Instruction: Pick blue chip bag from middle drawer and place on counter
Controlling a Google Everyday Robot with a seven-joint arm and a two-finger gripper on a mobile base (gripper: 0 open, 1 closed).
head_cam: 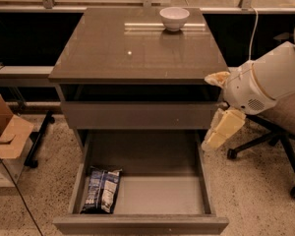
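The blue chip bag (101,190) lies flat in the front left corner of the open middle drawer (142,195), on its pale floor. The glossy grey-brown counter (113,48) tops the cabinet. My gripper (210,113) hangs at the cabinet's right side, level with the shut upper drawer front, above the open drawer's right wall. Its cream fingers (224,129) stand apart and hold nothing. It is well to the right of the bag and higher than it.
A white bowl (174,18) stands at the back of the counter. A swivel chair (280,132) is on the right behind my arm. A cardboard box (5,136) sits on the floor at the left. A dark rail runs behind the cabinet.
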